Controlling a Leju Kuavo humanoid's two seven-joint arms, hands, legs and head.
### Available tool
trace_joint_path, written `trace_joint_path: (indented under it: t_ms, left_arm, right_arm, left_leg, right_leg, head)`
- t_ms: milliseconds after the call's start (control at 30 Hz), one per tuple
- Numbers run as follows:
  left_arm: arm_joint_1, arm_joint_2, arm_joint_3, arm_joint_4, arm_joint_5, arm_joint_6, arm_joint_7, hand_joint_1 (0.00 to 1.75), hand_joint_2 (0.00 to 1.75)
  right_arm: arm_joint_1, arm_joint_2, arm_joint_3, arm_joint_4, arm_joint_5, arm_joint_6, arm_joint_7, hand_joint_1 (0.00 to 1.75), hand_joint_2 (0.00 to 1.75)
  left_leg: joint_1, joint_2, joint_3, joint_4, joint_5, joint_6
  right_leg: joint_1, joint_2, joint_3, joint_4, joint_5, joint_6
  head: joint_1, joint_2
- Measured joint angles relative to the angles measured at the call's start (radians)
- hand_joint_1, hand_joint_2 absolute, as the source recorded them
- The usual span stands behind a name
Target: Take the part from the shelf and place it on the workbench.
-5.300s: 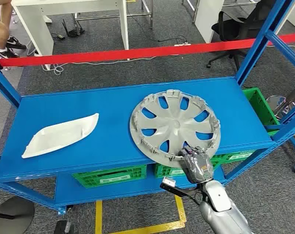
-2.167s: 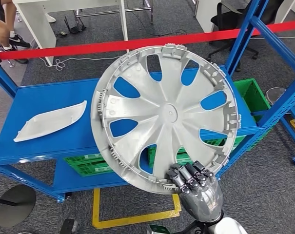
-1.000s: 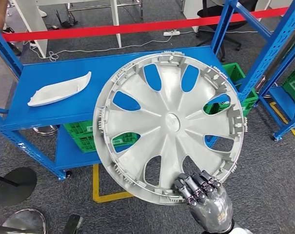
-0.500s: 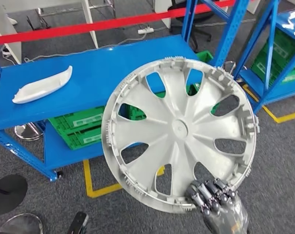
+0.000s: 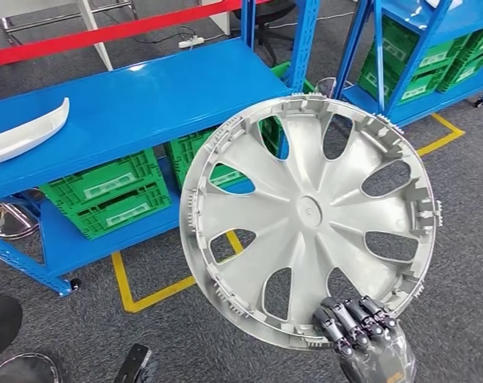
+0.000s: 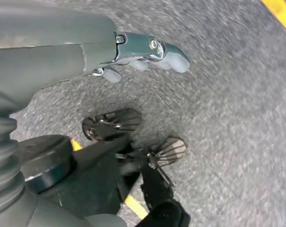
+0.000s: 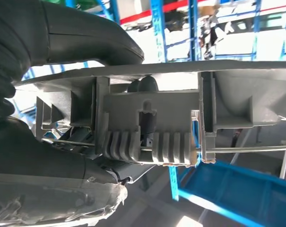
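The part is a large grey wheel cover [image 5: 308, 211] with several spoke openings, held up in the air, its ribbed inner side facing me. My right hand [image 5: 365, 339] grips its lower rim from below, dark fingers curled over the edge. In the right wrist view the cover's rim with its clip ribs [image 7: 148, 132] lies between the thumb [image 7: 84, 40] and the fingers. My left hand [image 6: 134, 52] hangs over grey carpet with its fingers stretched out and nothing in them.
The blue shelf [image 5: 136, 100] stands behind and to the left, a white curved trim piece [image 5: 21, 132] on its top. Green crates [image 5: 106, 195] sit on its lower level. A second blue rack [image 5: 407, 48] with green crates is at the right. Yellow floor tape [image 5: 130, 291] runs below.
The wheel cover was lifted off the shelf top and stays in my right hand. The whole view has swung right, so the shelf has slid to the left of the picture.
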Motion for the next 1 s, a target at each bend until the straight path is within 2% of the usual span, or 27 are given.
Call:
trace_joint_path:
  t_ms: [67,100,133,167,200,233,267,300,333,367,400,433,467,500,567,600,633,667,700,733,767,800,833,867,933,967,1000]
  left_arm:
    - [0.0,-0.003,0.0,0.0,0.0,0.0,0.0,0.0,1.75]
    - [-0.001,-0.005,0.0,0.0,0.0,0.0,0.0,0.0,1.75]
    - [-0.001,-0.006,0.0,0.0,0.0,0.0,0.0,0.0,1.75]
    - [-0.001,-0.006,0.0,0.0,0.0,0.0,0.0,0.0,1.75]
    - [0.0,-0.006,0.0,0.0,0.0,0.0,0.0,0.0,1.75]
    - [0.002,-0.006,0.0,0.0,0.0,0.0,0.0,0.0,1.75]
    - [0.004,-0.005,0.0,0.0,0.0,0.0,0.0,0.0,1.75]
    - [0.005,-0.005,0.0,0.0,0.0,0.0,0.0,0.0,1.75]
    - [0.004,-0.004,0.0,0.0,0.0,0.0,0.0,0.0,1.75]
    - [0.004,-0.004,0.0,0.0,0.0,0.0,0.0,0.0,1.75]
    - [0.004,-0.003,0.0,0.0,-0.001,0.001,0.0,0.0,1.75]
    - [0.003,-0.003,0.0,0.0,-0.003,0.003,0.0,0.0,1.75]
    - [0.003,-0.002,-0.001,0.0,-0.007,0.006,0.0,0.0,1.75]
    - [0.002,-0.004,-0.001,0.0,-0.012,0.011,0.0,0.0,1.75]
    - [0.0,-0.014,-0.005,0.0,-0.025,0.023,0.0,0.0,1.75]
    - [-0.001,-0.022,-0.008,0.0,-0.03,0.029,0.0,0.0,1.75]
    - [-0.001,-0.029,-0.011,0.0,-0.036,0.033,-0.001,0.0,1.75]
    - [-0.001,-0.035,-0.014,0.0,-0.04,0.036,-0.001,0.0,1.75]
    - [-0.001,-0.041,-0.016,0.0,-0.044,0.039,-0.001,0.0,1.75]
    - [-0.002,-0.046,-0.018,0.0,-0.048,0.04,0.001,0.0,1.75]
    - [-0.003,-0.05,-0.02,0.0,-0.05,0.042,0.003,0.0,1.75]
    - [-0.005,-0.054,-0.022,0.0,-0.052,0.043,0.005,0.0,1.75]
    - [-0.007,-0.057,-0.023,0.0,-0.053,0.044,0.007,0.0,1.75]
    - [-0.008,-0.059,-0.024,0.0,-0.053,0.045,0.007,0.0,1.75]
    - [-0.012,-0.06,-0.025,0.0,-0.056,0.048,0.007,0.0,1.75]
    - [-0.013,-0.062,-0.025,0.0,-0.058,0.049,0.008,0.0,1.75]
    - [-0.014,-0.063,-0.025,0.0,-0.06,0.049,0.009,0.0,1.75]
  right_arm:
    - [0.005,0.001,-0.003,-0.004,0.0,0.0,-0.001,1.75,1.75]
    - [0.009,0.001,-0.005,-0.006,0.0,0.0,-0.001,1.75,1.75]
    - [0.01,0.001,-0.007,-0.006,0.0,0.0,-0.001,1.75,1.75]
    - [0.01,0.001,-0.009,-0.007,0.0,0.0,-0.001,1.75,1.75]
    - [0.01,0.001,-0.01,-0.007,0.0,0.0,-0.001,1.75,1.75]
    - [0.009,0.001,-0.011,-0.007,0.0,0.0,-0.001,1.75,1.75]
    - [0.009,0.001,-0.012,-0.007,0.0,0.0,-0.001,1.75,1.75]
    - [0.009,0.001,-0.013,-0.007,0.0,0.0,-0.001,1.75,1.75]
    - [0.01,0.001,-0.014,-0.007,0.0,0.0,-0.001,1.75,1.75]
    - [0.011,0.001,-0.015,-0.007,0.0,0.0,-0.001,1.75,1.75]
    - [0.011,0.001,-0.016,-0.007,0.0,0.0,-0.001,1.75,1.75]
    - [0.011,0.002,-0.017,-0.009,0.0,0.0,-0.002,1.75,1.75]
    - [0.014,0.003,-0.019,-0.012,0.0,0.0,-0.003,1.75,1.75]
    - [0.021,0.005,-0.024,-0.019,0.0,0.0,-0.004,1.75,1.75]
    - [0.047,0.009,-0.04,-0.04,0.0,0.0,-0.005,1.75,1.75]
    - [0.062,0.012,-0.051,-0.053,0.0,0.0,-0.005,1.75,1.75]
    - [0.074,0.014,-0.06,-0.063,0.0,0.0,-0.005,1.75,1.75]
    - [0.082,0.018,-0.068,-0.071,0.0,0.0,-0.005,1.75,1.75]
    - [0.087,0.021,-0.074,-0.077,0.0,0.0,-0.006,1.75,1.75]
    - [0.088,0.025,-0.079,-0.08,0.0,0.0,-0.008,1.75,1.75]
    - [0.088,0.03,-0.083,-0.081,0.0,0.0,-0.011,1.75,1.75]
    - [0.088,0.034,-0.086,-0.082,0.0,0.0,-0.013,1.75,1.75]
    - [0.089,0.039,-0.089,-0.082,0.0,0.0,-0.014,1.75,1.75]
    - [0.089,0.042,-0.092,-0.082,0.0,0.0,-0.015,1.75,1.75]
    - [0.089,0.049,-0.098,-0.082,0.0,0.0,-0.015,1.75,1.75]
    - [0.088,0.052,-0.1,-0.082,0.0,0.0,-0.015,1.75,1.75]
    - [0.089,0.054,-0.102,-0.083,0.0,0.0,-0.015,1.75,1.75]
  left_leg:
    - [-0.001,0.019,-0.009,-0.006,0.011,0.008]
    - [0.0,0.032,-0.019,-0.006,0.022,0.015]
    - [0.002,0.046,-0.03,-0.007,0.035,0.022]
    - [0.003,0.06,-0.043,-0.008,0.047,0.026]
    - [0.002,0.072,-0.057,-0.007,0.059,0.028]
    - [0.002,0.088,-0.07,-0.006,0.07,0.028]
    - [0.002,0.103,-0.085,-0.005,0.082,0.026]
    - [0.002,0.118,-0.1,-0.004,0.093,0.024]
    - [0.002,0.133,-0.115,-0.003,0.103,0.021]
    - [0.002,0.146,-0.129,-0.002,0.112,0.016]
    - [0.001,0.157,-0.14,0.0,0.119,0.01]
    - [0.001,0.167,-0.149,0.003,0.125,0.003]
    - [0.0,0.175,-0.153,0.005,0.131,-0.004]
    - [0.001,0.184,-0.155,0.007,0.137,-0.01]
    - [0.006,0.2,-0.155,0.007,0.147,-0.022]
    - [0.009,0.192,-0.158,0.01,0.143,-0.029]
    - [0.012,0.17,-0.165,0.028,0.122,-0.035]
    - [0.013,0.142,-0.179,0.067,0.088,-0.039]
    - [0.014,0.111,-0.202,0.129,0.042,-0.041]
    - [0.014,0.092,-0.229,0.204,-0.001,-0.041]
    - [0.013,0.082,-0.252,0.27,-0.03,-0.039]
    - [0.012,0.078,-0.263,0.31,-0.039,-0.037]
    - [0.012,0.075,-0.256,0.31,-0.027,-0.034]
    - [0.011,0.07,-0.231,0.27,0.003,-0.03]
    - [0.013,0.038,-0.155,0.132,0.068,-0.023]
    - [0.015,0.019,-0.126,0.076,0.086,-0.021]
    - [0.017,0.004,-0.11,0.041,0.09,-0.02]
  right_leg:
    - [-0.003,0.018,-0.007,-0.009,0.024,0.012]
    - [-0.004,0.012,-0.015,-0.004,0.016,0.018]
    - [-0.004,-0.004,-0.028,0.017,-0.014,0.023]
    - [-0.005,-0.031,-0.044,0.062,-0.064,0.028]
    - [-0.006,-0.059,-0.062,0.128,-0.125,0.034]
    - [-0.01,-0.077,-0.077,0.202,-0.173,0.041]
    - [-0.015,-0.086,-0.083,0.267,-0.197,0.047]
    - [-0.02,-0.091,-0.075,0.305,-0.196,0.053]
    - [-0.025,-0.095,-0.049,0.307,-0.176,0.058]
    - [-0.029,-0.103,-0.003,0.269,-0.151,0.062]
    - [-0.033,-0.122,0.062,0.199,-0.143,0.067]
    - [-0.032,-0.142,0.13,0.114,-0.151,0.067]
    - [-0.029,-0.158,0.178,0.047,-0.166,0.061]
    - [-0.025,-0.168,0.204,0.002,-0.182,0.052]
    - [-0.017,-0.156,0.198,-0.014,-0.184,0.026]
    - [-0.016,-0.147,0.192,-0.014,-0.18,0.016]
    - [-0.016,-0.138,0.188,-0.015,-0.173,0.005]
    - [-0.017,-0.127,0.183,-0.015,-0.164,-0.003]
    - [-0.017,-0.115,0.177,-0.015,-0.156,-0.009]
    - [-0.016,-0.101,0.17,-0.014,-0.149,-0.013]
    - [-0.015,-0.087,0.162,-0.013,-0.142,-0.015]
    - [-0.013,-0.071,0.156,-0.012,-0.138,-0.016]
    - [-0.013,-0.055,0.153,-0.012,-0.135,-0.015]
    - [-0.013,-0.04,0.151,-0.011,-0.133,-0.014]
    - [-0.013,-0.013,0.147,-0.006,-0.132,-0.009]
    - [-0.013,0.0,0.143,-0.002,-0.132,-0.005]
    - [-0.013,0.011,0.136,0.003,-0.131,0.0]
  head:
    - [-0.003,0.0]
    - [-0.003,0.0]
    - [0.001,0.0]
    - [0.004,0.0]
    - [0.009,0.0]
    - [0.011,0.0]
    - [0.011,0.0]
    - [0.011,0.0]
    - [0.011,0.0]
    - [0.011,0.0]
    - [0.011,0.0]
    - [0.011,0.0]
    - [0.009,0.0]
    - [0.008,0.0]
    - [0.008,0.0]
    - [0.01,0.0]
    - [0.008,0.0]
    - [0.007,0.0]
    - [0.005,0.0]
    - [0.004,0.0]
    - [0.004,0.0]
    - [0.003,0.0]
    - [0.003,0.0]
    - [0.003,0.0]
    - [0.003,0.0]
    - [0.004,0.0]
    - [0.003,0.0]
